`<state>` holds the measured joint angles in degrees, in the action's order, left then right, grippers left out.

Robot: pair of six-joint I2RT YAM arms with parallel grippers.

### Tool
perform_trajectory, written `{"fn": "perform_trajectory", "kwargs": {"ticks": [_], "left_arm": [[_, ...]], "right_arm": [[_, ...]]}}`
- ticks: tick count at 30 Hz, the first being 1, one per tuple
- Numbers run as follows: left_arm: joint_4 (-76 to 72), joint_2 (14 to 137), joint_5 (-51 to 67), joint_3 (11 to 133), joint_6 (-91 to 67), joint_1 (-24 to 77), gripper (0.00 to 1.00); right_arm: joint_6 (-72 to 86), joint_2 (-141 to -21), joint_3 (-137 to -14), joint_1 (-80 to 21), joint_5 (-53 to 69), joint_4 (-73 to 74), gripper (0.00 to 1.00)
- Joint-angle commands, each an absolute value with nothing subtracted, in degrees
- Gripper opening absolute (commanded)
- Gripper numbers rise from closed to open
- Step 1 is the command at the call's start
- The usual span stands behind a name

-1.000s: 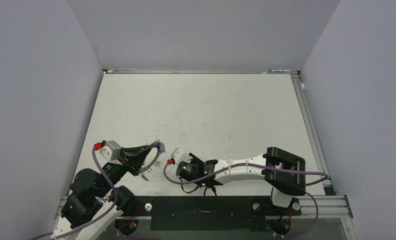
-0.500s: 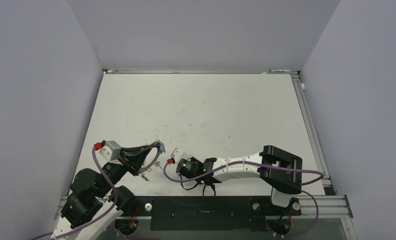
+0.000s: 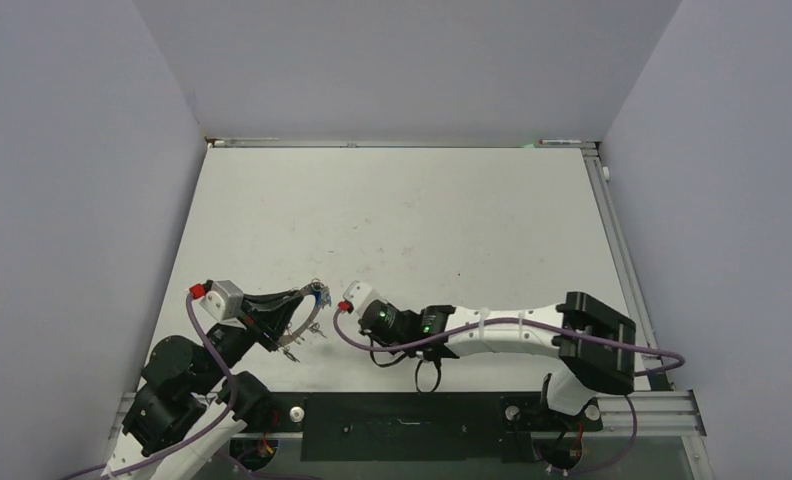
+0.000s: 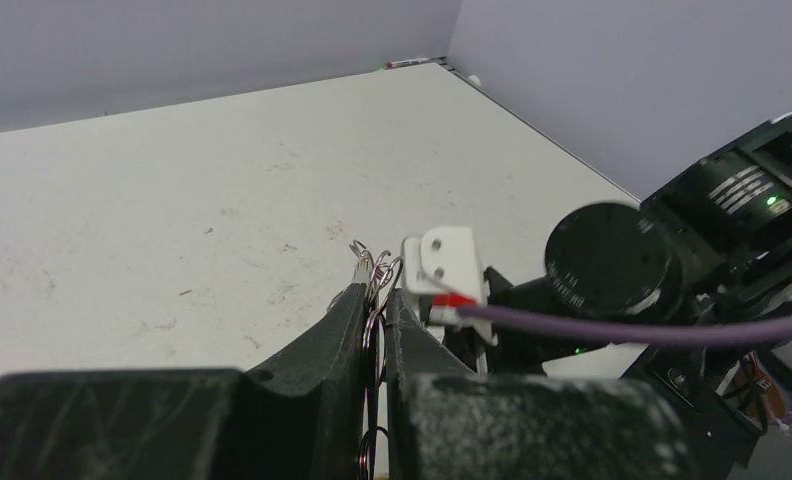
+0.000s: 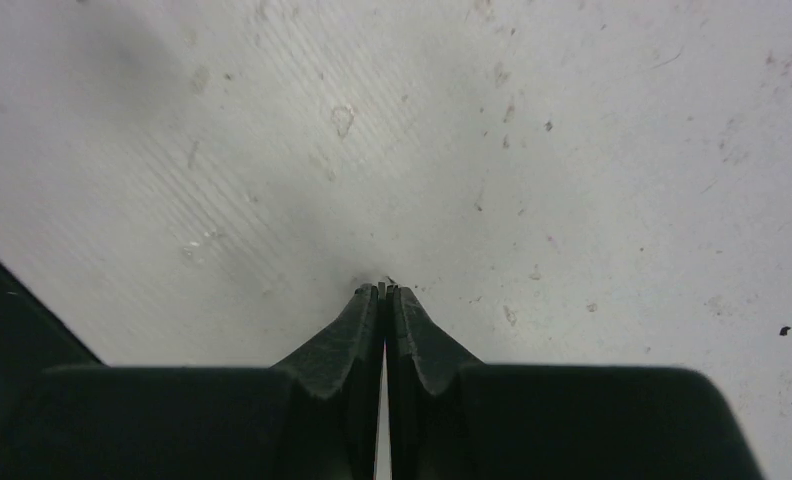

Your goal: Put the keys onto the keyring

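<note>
Change: the right gripper (image 5: 383, 292) has gone from part-open to fully clenched, and the right arm (image 3: 502, 335) has stretched out, its wrist shifting slightly up-table but staying just right of the ring. The wrist view shows its two black fingers (image 5: 352, 340) pressed together, pointing down at the white table (image 3: 422, 220); can't tell if they touch it. There's only a tiny speck at the tips, too small to call, so I read this as a close on nothing, no key held. The left gripper (image 4: 377, 292) hasn't moved. It is clamped edge-on on the large silvery metal keyring (image 3: 314, 312), at the near-left, with small wire loops (image 4: 372, 262) poking past its fingertips. Implication: no key is being fed now, so either the right arm reopens and fetches one, or threading is already done. Count: one keyring; one blue-headed small key (image 3: 320, 293) at the ring's far rim; at least two small silvery pieces (image 3: 290, 352) dangling at its near and right rim, keys or loops unclear; no yellow or black keys visible; no key visibly loose; two grippers, both closed.
</note>
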<state>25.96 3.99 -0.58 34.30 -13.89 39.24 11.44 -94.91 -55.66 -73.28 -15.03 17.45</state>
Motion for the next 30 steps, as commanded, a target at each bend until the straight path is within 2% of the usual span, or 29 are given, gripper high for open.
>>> {"fn": "perform_trajectory", "kwargs": {"ticks": [1,9,10,12,14,17,25,30], "left_arm": [[21.45,4.39,0.0,34.89,-13.89,38.85,0.0],[21.38,4.68,1.34,34.89,-13.97,38.85,0.0],[21.36,4.73,1.39,34.89,-13.97,38.85,0.0],[21.28,4.83,1.35,34.85,-13.95,38.85,0.0],[21.27,4.92,1.38,34.89,-13.89,38.85,0.0],[21.36,4.84,1.26,34.89,-13.97,38.8,0.0],[21.34,5.18,1.28,34.89,-13.98,38.85,0.0],[21.27,5.36,1.36,34.89,-13.89,38.85,0.0]], "right_arm": [[13.82,-84.32,-54.14,-70.02,-8.22,11.06,0.05],[16.35,-76.93,-48.89,-66.14,1.05,6.97,0.05],[16.01,-77.15,-48.91,-66.18,1.43,7.61,0.1],[16.2,-79.35,-49.66,-66.18,0.76,9.54,0.3],[16.41,-81.72,-50.41,-66.27,0.23,10.88,0.46],[16.82,-84.73,-50.5,-65.79,-1.67,11.08,0.55],[20.53,-91.09,-50.42,-62.92,-0.44,9.4,0.56],[21.8,-94.09,-50.8,-62.84,1.81,8.29,0.51]]}}
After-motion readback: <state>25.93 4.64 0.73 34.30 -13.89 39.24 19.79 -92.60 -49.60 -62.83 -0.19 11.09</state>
